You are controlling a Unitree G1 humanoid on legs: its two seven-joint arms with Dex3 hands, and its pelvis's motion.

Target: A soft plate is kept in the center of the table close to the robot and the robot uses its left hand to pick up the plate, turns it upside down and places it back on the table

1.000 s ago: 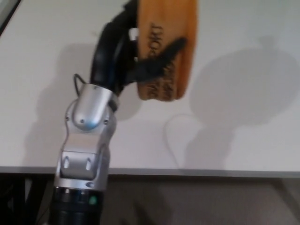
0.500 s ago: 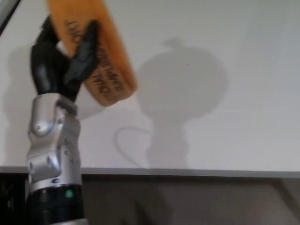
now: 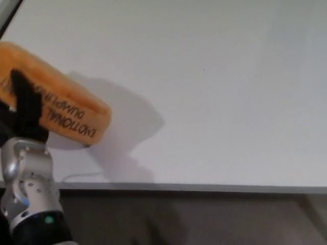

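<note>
The soft orange plate [image 3: 56, 104] hangs at the far left of the head view, lifted over the white bench [image 3: 214, 92], tilted so its printed black lettering faces the camera and its right end dips toward the bench edge. The left hand [image 3: 23, 109] grips it, one black finger wrapped across its face; the rest of the hand is largely hidden, so the grip's far side is probably behind the plate. Below, the silver wrist rises from the lower left corner. Half a second ago the plate stood steeper and nearer the centre; now it lies flatter and further left.
</note>
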